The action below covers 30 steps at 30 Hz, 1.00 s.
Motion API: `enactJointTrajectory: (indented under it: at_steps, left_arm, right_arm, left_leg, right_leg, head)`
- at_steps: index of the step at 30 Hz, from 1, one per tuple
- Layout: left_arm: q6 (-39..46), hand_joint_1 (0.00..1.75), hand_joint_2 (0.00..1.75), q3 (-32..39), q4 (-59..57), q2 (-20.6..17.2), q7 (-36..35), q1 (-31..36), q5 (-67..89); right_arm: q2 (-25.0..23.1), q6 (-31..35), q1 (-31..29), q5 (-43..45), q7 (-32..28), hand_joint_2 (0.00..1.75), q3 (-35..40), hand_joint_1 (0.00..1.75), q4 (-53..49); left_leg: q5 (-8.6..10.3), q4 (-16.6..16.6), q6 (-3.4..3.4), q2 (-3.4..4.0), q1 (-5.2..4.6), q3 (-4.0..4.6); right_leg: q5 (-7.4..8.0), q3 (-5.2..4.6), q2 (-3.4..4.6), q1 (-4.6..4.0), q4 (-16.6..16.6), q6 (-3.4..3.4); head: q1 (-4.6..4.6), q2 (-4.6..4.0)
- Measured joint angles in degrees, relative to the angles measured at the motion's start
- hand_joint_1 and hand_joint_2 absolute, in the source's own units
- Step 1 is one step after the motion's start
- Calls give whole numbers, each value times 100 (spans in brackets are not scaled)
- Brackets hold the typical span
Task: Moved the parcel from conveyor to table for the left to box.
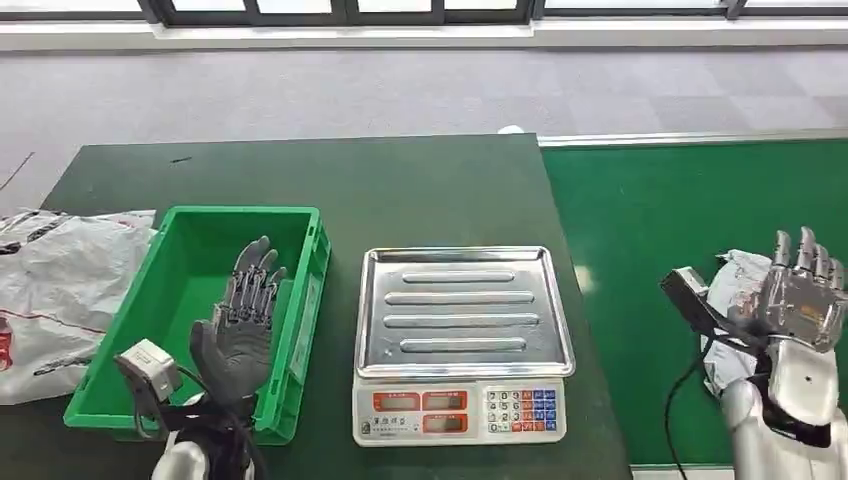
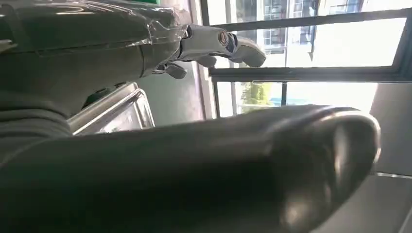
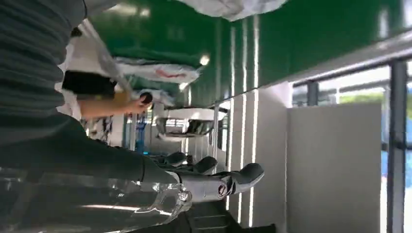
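A dark green desk (image 1: 300,180) is standing before a grey carpeted floor and a window wall, with the bright green conveyor (image 1: 690,230) running along its right side. The parcel (image 1: 735,285), a crumpled white bag, is lying on the conveyor, just behind the right hand (image 1: 800,295), which is raised with fingers spread and holding nothing. The step in hand looks like the pickup: the right hand should be coming down over the bag's bulk and closing on a firm fold, since loose film may be slipping. The left hand (image 1: 240,325) is hovering, fingers spread and holding nothing, over the green crate (image 1: 310,270), which appears empty. The steel tray of the scale (image 1: 460,345) is bare. More white bags (image 1: 55,290) are lying left of the crate.
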State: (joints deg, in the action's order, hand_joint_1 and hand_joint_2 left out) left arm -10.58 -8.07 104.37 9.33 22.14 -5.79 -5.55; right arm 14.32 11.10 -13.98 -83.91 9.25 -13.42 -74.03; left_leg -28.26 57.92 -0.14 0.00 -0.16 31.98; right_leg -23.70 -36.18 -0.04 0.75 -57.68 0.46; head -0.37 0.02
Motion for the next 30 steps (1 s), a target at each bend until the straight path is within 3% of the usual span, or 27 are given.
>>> enactJointTrajectory:
  at_steps: [5,10,15,18,24,25,26,30]
  left_arm:
    - [293,0,0,0,-120,-96,151,124,405]
    - [623,0,0,0,-118,-144,328,282,700]
    - [632,0,0,0,-118,-164,328,325,715]
    - [647,0,0,0,-122,-173,324,377,719]
    - [579,0,0,0,-240,-197,304,504,717]
    - [568,0,0,0,-262,-201,306,517,717]
    - [562,0,0,0,-284,-205,306,534,717]
    - [531,0,0,0,-389,-232,315,606,708]
  right_arm:
    - [539,-417,-699,266,-24,175,102,0,2018]
    - [701,-631,-1253,437,-79,175,188,0,3439]
    - [725,-745,-1567,472,-40,175,293,0,4149]
    - [723,-1021,-1736,593,-57,175,304,0,4449]
    - [627,-2061,-1996,894,-365,175,387,0,4967]
    - [613,-2094,-2026,905,-381,175,398,134,5023]
    - [603,-2144,-2045,912,-420,175,400,175,5067]
    - [570,-2516,-2070,929,-915,175,597,175,5178]
  left_leg:
    - [9,2,-2,-40,-1,11]
    - [9,1,-3,-35,-1,16]
    - [12,1,-3,-36,-1,-13]
    - [12,1,-2,-36,-1,23]
    - [11,1,-2,-35,0,16]
    - [11,1,-2,-35,0,2]
    - [12,1,-3,-35,1,-17]
    - [9,2,-7,-32,9,-29]
  right_leg:
    - [0,1,-38,2,0,0]
    - [-1,-10,-36,2,-1,0]
    - [-1,-15,-35,2,-1,0]
    - [0,-11,-35,3,-1,0]
    - [-1,-10,-35,1,-1,0]
    - [-1,-9,-34,-1,-1,0]
    - [0,-8,-34,-3,-1,0]
    - [0,6,-29,-10,0,-2]
  head:
    - [0,0]
    - [0,0]
    - [0,0]
    - [0,0]
    - [0,0]
    - [0,0]
    - [0,0]
    - [0,0]
